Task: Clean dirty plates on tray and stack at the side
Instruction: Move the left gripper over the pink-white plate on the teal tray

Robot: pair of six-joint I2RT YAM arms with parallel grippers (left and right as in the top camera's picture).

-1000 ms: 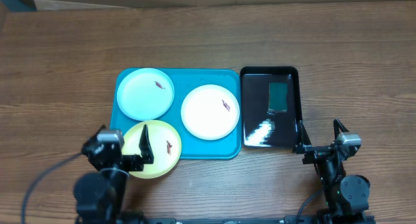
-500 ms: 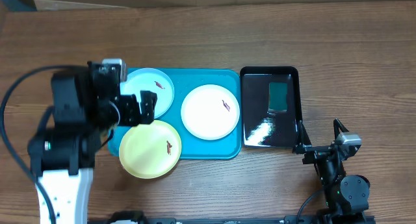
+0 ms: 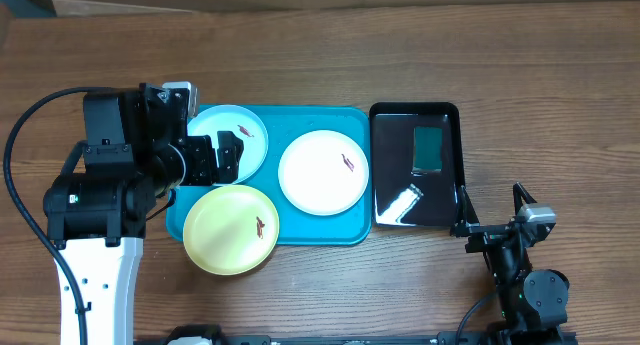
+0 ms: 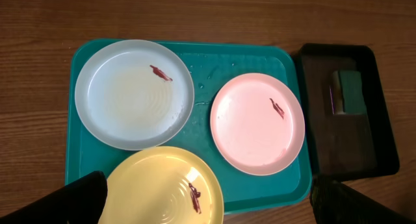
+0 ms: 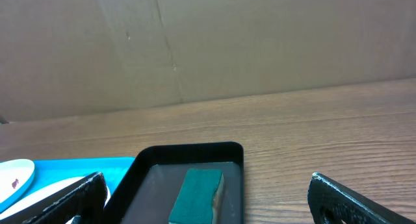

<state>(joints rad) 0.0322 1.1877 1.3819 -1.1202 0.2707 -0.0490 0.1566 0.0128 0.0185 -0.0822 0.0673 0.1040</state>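
Observation:
The teal tray (image 3: 275, 120) holds three plates, each with a small brown smear: a light blue plate (image 3: 245, 135) at back left, a white plate (image 3: 323, 172) at right, and a pale yellow plate (image 3: 232, 229) overhanging the front rim. My left gripper (image 3: 226, 157) hovers open above the near edge of the light blue plate and covers part of it. Its wrist view looks down on the light blue plate (image 4: 133, 94), white plate (image 4: 257, 123) and yellow plate (image 4: 162, 188); the left gripper (image 4: 218, 208) holds nothing. My right gripper (image 3: 490, 193) rests open near the table's front right.
A black tray (image 3: 445, 115) stands right of the teal tray, with a green sponge (image 3: 428, 149) in its back half. The right wrist view shows that sponge (image 5: 195, 195) straight ahead between the open fingers (image 5: 65, 201). Brown cardboard lines the table's far edge.
My left arm has risen from the front edge by the yellow plate and swung back over the tray's left side. The yellow plate now shows whole. The right arm has not moved.

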